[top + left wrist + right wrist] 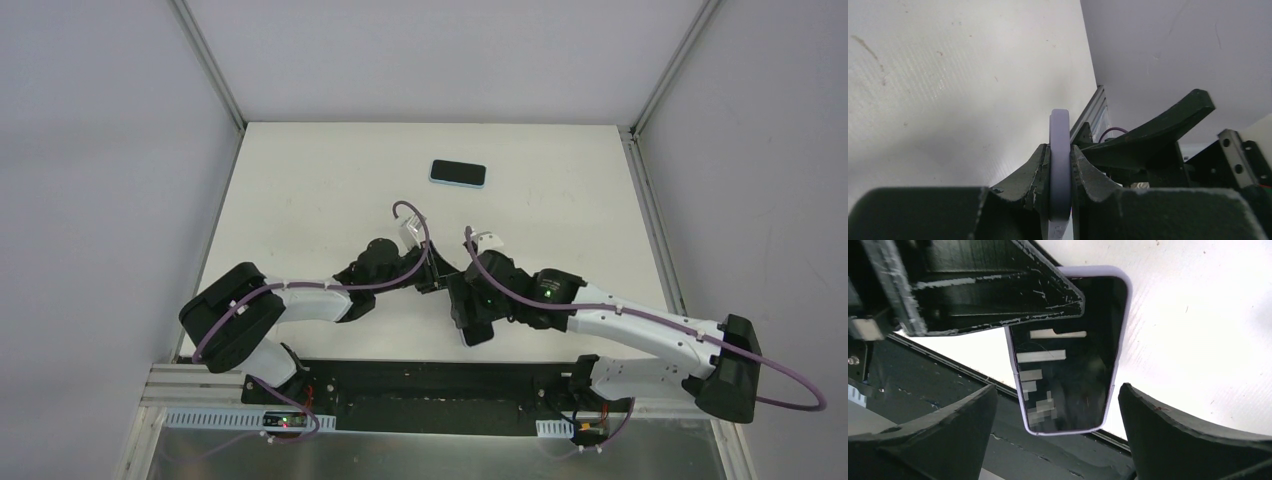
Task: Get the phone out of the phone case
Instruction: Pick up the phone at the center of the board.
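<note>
A dark-screened phone (1068,360) sits in a lavender phone case (1126,285) and is held off the white table. My left gripper (1060,147) is shut on the case's edge (1060,130), one finger pressed to each face. One of its dark fingers (998,285) covers the phone's upper end in the right wrist view. My right gripper (1058,387) is open, its fingers standing either side of the phone's lower end with gaps on both sides. From above, both grippers (440,280) (470,315) meet near the table's front and hide most of the phone.
A second phone in a light blue case (458,173) lies flat at the far middle of the table (300,200). The black base rail (420,385) runs just below the grippers. Grey walls close in the table on three sides.
</note>
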